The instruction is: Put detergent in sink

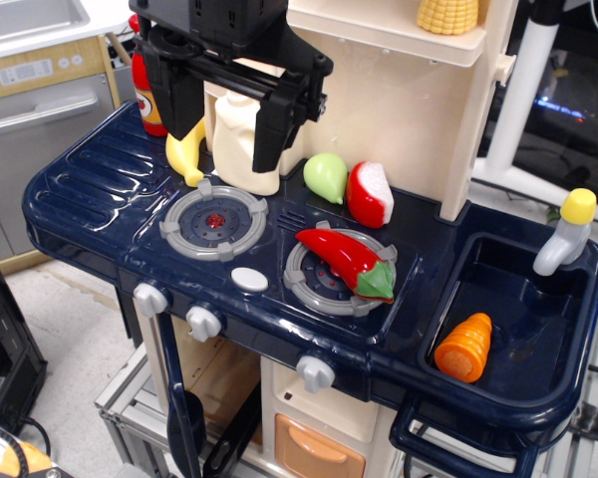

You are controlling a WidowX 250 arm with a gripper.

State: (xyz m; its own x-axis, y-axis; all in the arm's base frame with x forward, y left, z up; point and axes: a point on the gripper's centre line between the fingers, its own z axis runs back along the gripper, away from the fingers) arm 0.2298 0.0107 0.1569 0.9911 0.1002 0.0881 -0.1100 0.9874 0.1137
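The cream-white detergent jug (241, 134) stands upright at the back of the navy toy counter, behind the left burner. My black gripper (224, 154) hangs over it from above, open, with one finger on each side of the jug. A gap shows between the left finger (177, 115) and the jug; the right finger overlaps the jug's right side. The navy sink (498, 264) is at the far right, with a grey faucet (560, 244) topped by a yellow knob. An orange carrot (465, 347) lies in the sink.
A yellow banana (186, 157) and a red sauce bottle (148, 100) stand left of the jug. A green pear (326, 177) and a red-white piece (371, 194) sit to its right. A red chili (347, 259) lies on the right burner. A cream cabinet wall (468, 129) stands between jug and sink.
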